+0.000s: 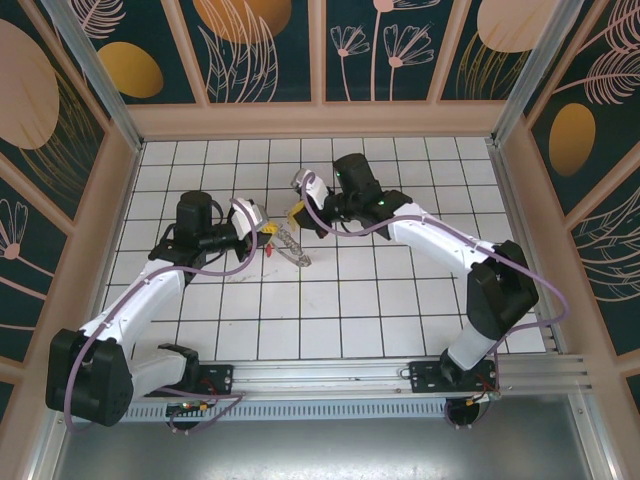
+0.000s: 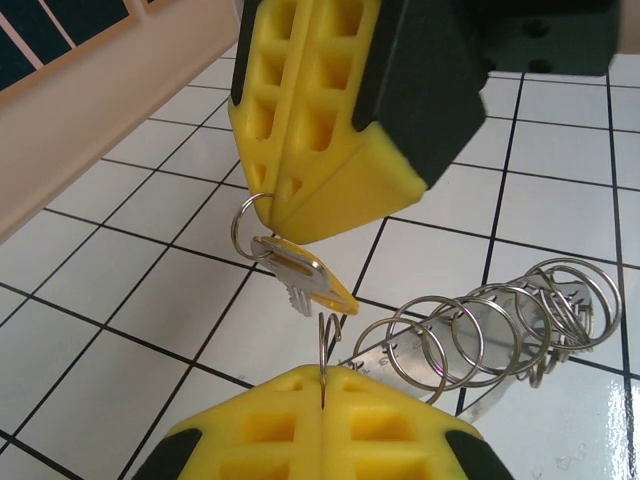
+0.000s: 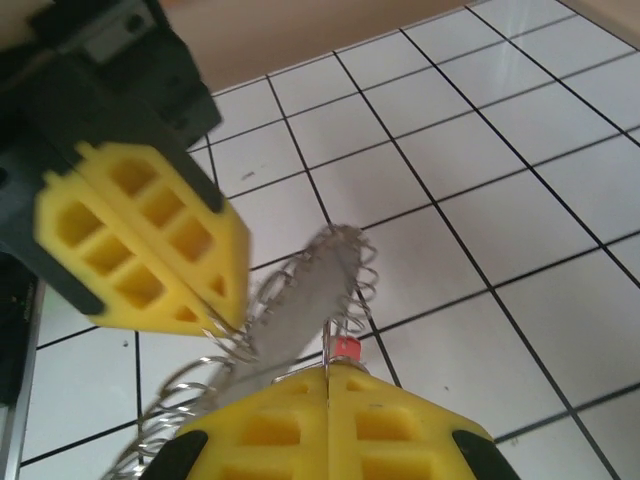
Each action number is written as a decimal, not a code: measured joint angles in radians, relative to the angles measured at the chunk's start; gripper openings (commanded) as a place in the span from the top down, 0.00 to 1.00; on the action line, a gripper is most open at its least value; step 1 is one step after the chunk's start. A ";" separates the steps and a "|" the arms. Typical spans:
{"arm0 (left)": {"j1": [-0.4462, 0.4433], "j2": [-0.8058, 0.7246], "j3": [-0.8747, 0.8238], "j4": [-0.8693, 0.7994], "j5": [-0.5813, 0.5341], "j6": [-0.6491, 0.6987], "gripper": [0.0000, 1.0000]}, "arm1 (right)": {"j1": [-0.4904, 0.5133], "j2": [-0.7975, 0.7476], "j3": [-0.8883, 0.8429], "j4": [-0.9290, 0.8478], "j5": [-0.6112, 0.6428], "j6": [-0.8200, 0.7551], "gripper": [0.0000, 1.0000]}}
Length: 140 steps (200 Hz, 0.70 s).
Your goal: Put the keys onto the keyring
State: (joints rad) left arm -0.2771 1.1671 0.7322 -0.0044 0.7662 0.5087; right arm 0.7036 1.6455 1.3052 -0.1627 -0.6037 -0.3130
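My left gripper (image 2: 323, 378) is shut on a thin upright wire with a hooked end, part of the keyring (image 2: 480, 335). The keyring's silvery loops and a flat metal strip trail off to the right. Just above, my right gripper (image 2: 275, 215) pinches a wire loop from which a small key (image 2: 300, 278) hangs, tilted down to the right. In the right wrist view my right gripper (image 3: 327, 372) is shut on a thin wire beside the red tag (image 3: 345, 348), with the left gripper (image 3: 215, 320) at the loops. From above, both grippers (image 1: 268, 232) (image 1: 297, 212) meet over the keyring (image 1: 292, 248).
The floor is white tile with black grid lines (image 1: 400, 300). Wooden walls (image 1: 320, 118) close in the back and both sides. An aluminium rail (image 1: 350, 375) runs along the near edge by the arm bases.
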 measured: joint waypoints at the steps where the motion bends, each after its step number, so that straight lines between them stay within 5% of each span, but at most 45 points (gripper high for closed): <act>1: 0.000 0.000 0.000 0.000 -0.001 0.000 1.00 | 0.001 0.000 0.001 -0.001 0.000 -0.001 1.00; 140: 0.000 -0.005 0.000 0.011 -0.071 -0.005 1.00 | 0.060 0.010 0.030 -0.096 0.038 -0.047 1.00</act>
State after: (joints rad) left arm -0.2771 1.1618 0.7322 0.0063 0.6956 0.5034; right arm 0.7639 1.6554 1.3354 -0.2584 -0.5659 -0.3603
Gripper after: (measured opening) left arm 0.060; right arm 0.050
